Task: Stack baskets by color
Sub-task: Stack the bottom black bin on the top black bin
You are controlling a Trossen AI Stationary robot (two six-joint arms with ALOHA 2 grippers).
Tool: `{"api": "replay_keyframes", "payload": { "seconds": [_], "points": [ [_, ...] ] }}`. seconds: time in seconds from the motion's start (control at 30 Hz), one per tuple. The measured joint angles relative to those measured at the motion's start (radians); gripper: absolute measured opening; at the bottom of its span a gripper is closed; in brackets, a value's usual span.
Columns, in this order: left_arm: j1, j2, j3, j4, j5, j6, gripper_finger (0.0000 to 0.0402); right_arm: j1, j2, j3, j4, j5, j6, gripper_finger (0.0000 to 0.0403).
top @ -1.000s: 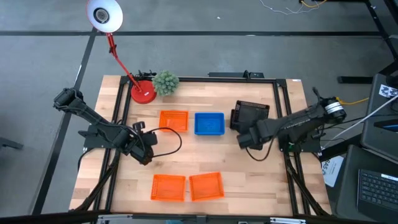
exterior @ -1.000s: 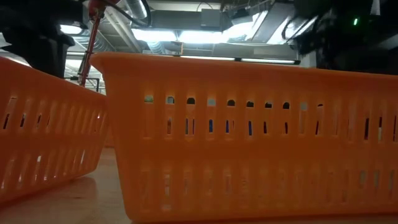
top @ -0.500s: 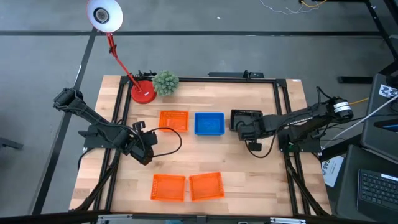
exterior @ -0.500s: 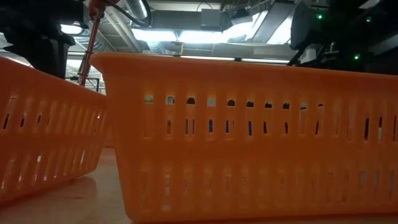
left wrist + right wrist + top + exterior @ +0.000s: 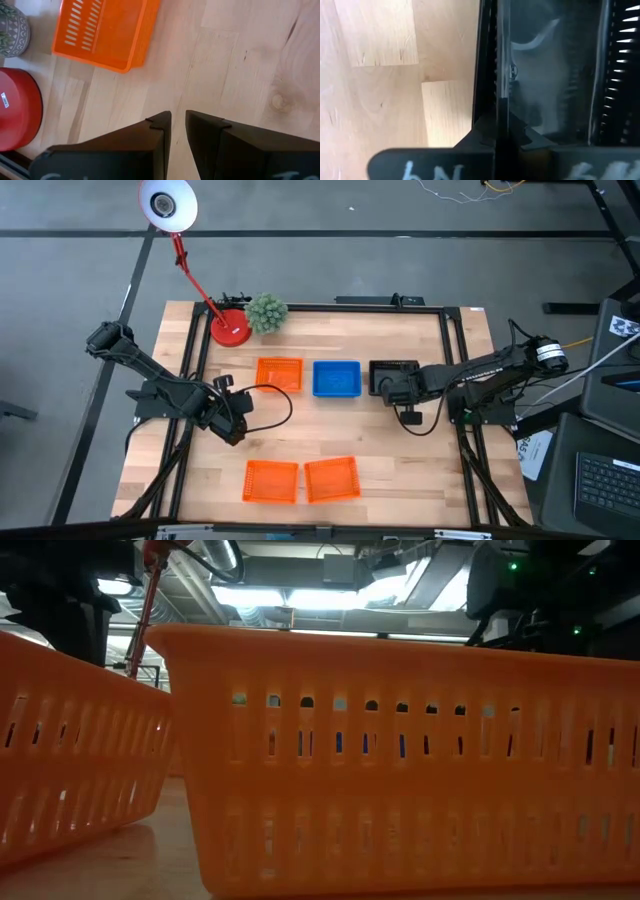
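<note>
A black basket (image 5: pixel 392 372) lies level just right of a blue basket (image 5: pixel 336 378), with my right gripper (image 5: pixel 399 389) shut on its wall. An orange basket (image 5: pixel 280 373) stands left of the blue one, bottom on the table. Two more orange baskets (image 5: pixel 271 480) (image 5: pixel 331 478) rest side by side near the front edge and fill the low view (image 5: pixel 400 760). My left gripper (image 5: pixel 237 425) hangs over bare wood at the table's left. Its fingers (image 5: pixel 177 117) are a narrow gap apart with nothing between them. My right gripper pinches the black basket's near side wall at its rim (image 5: pixel 495 95), one finger inside the basket and one outside. The fingers come steeply from above. The basket sits level. I cannot tell whether its bottom rests on the table.
A red lamp base (image 5: pixel 230 328) and a fuzzy green ball plant (image 5: pixel 266 312) stand at the far left. Bare wood lies in the middle of the table between the two rows of baskets. Black frame rails run along the table's left and right sides.
My right gripper has gone down and toward the table's left, tipping more steeply downward, with the black basket in it. The basket, tilted and farther right before, now lies level close beside the blue basket. It has still moved a little over the last half second.
</note>
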Motion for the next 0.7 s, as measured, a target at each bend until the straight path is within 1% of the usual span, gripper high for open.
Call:
{"api": "replay_keyframes", "payload": {
  "seconds": [0.17, 0.3, 0.5, 0.7],
  "points": [
    [0.0, 0.0, 0.0, 0.0, 0.0, 0.0, 0.0049, 0.0, 0.0, 0.0, 0.0, -0.006, -0.019, 0.0],
    [0.0, 0.0, 0.0, 0.0, 0.0, 0.0, 0.0049, 0.0, 0.0, 0.0, 0.0, -0.007, 0.006, 0.0007],
    [0.0, 0.0, 0.0, 0.0, 0.0, 0.0, 0.0049, 0.0, 0.0, 0.015, -0.02, -0.014, 0.006, 0.0043],
    [0.0, 0.0, 0.0, 0.001, 0.0, -0.002, 0.0049, 0.0, 0.0, 0.108, -0.071, -0.016, 0.005, 0.0079]
  ]
}}
